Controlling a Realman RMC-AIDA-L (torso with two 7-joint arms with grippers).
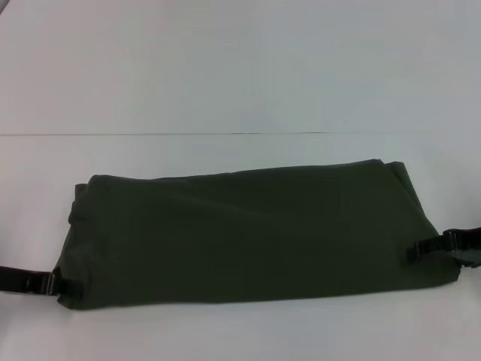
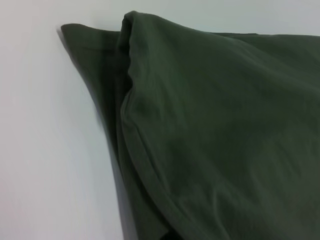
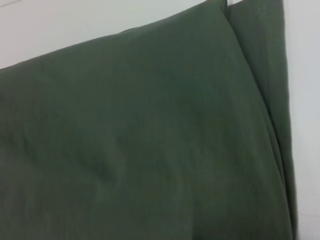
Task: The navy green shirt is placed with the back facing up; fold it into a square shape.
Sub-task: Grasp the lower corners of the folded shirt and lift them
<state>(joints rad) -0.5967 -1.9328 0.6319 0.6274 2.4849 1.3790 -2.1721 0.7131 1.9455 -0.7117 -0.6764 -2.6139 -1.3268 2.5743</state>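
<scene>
Grippers, left (image 1: 66,286) and right (image 1: 415,250), at shirt (image 1: 248,233) side edges

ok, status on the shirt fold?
Left gripper at shirt's near-left corner, right gripper at right edge. Navy-green shirt lies in a wide folded band, not square. White table, no obstructions.

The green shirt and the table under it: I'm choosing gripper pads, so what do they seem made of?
The navy green shirt looks like soft matte knit, probably cotton: it drapes, creases and shows stitched hems. The table looks smooth, white and hard, maybe laminate; unclear.
</scene>
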